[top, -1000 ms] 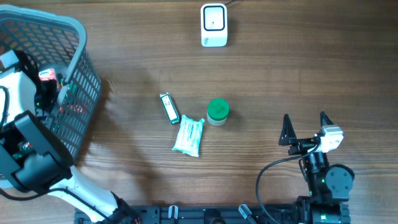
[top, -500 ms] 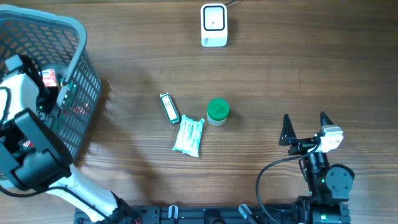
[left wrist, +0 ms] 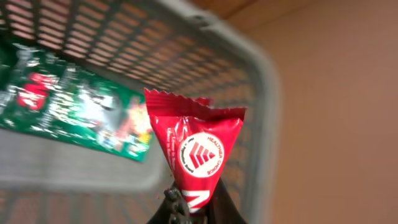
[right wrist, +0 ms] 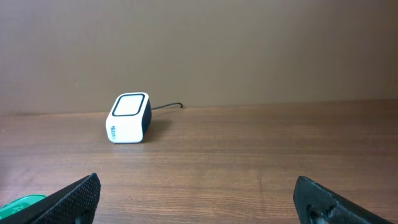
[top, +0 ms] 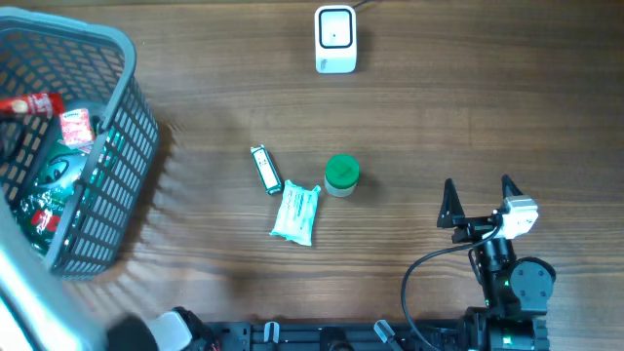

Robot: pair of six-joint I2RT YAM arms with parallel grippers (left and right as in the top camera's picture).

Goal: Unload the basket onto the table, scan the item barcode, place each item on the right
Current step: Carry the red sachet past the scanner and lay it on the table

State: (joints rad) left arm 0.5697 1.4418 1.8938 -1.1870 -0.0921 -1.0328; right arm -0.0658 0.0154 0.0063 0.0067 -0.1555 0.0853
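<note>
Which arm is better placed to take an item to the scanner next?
Left. The left fingers are shut on a red packet over the basket; the right fingers stand open and empty, away from any item.

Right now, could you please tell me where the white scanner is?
The white scanner stands at the far middle of the table in the overhead view, straight beyond the green-lidded jar.

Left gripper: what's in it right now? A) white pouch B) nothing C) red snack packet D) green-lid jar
C: the left wrist view shows the left gripper shut on the bottom edge of the red snack packet, with the basket behind it.
</note>
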